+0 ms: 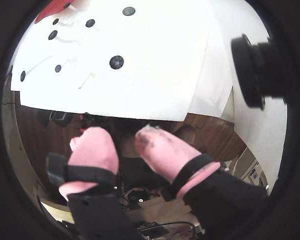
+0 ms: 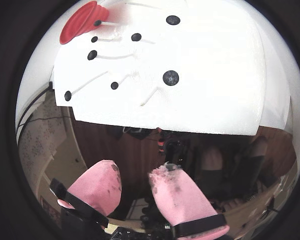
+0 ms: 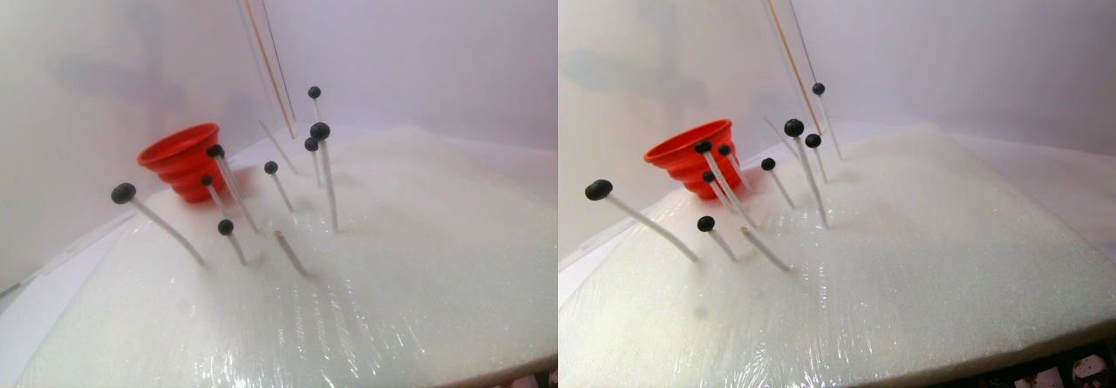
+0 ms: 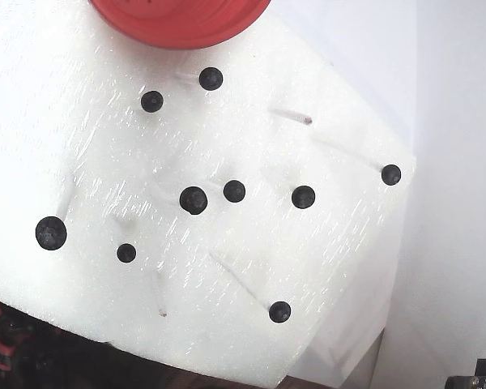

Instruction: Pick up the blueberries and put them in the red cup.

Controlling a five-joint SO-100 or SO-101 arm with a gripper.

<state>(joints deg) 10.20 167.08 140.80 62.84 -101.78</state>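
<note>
Several blueberries sit on the tips of thin white sticks stuck into a white foam board. In both wrist views the berries dot the board far ahead of me. The red cup stands at the board's far left corner, at the top left in both wrist views and at the top edge of the fixed view. My gripper has pink padded fingers. It hangs open off the board's near edge, holding nothing.
Some sticks stand bare. Two tall thin rods lean up behind the berries. A black round camera body juts in at the right of a wrist view. Dark floor and clutter lie below the board's edge.
</note>
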